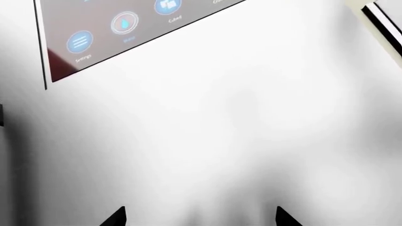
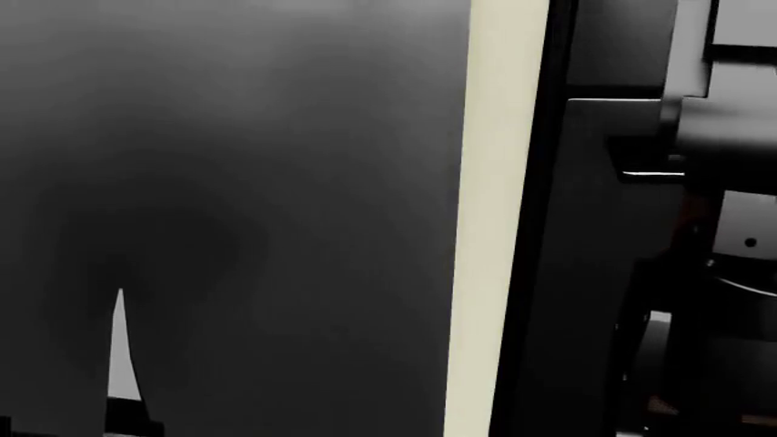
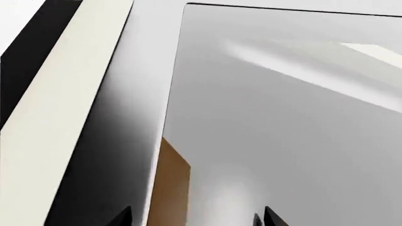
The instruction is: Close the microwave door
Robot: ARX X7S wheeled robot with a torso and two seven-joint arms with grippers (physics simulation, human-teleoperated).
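My left jaws [image 1: 199, 217] are wide, and my right jaws [image 3: 196, 217] too. The microwave door [image 2: 231, 182] looks hard and smooth; I would push its flat face.

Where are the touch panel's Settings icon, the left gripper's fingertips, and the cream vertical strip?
Settings icon [image 1: 80, 42]: left wrist view, centre of the blue circle.
Left gripper [image 1: 201, 217]: left wrist view, midway between the two dark fingertips.
Cream strip [image 2: 496, 218]: head view, mid-height of its face.
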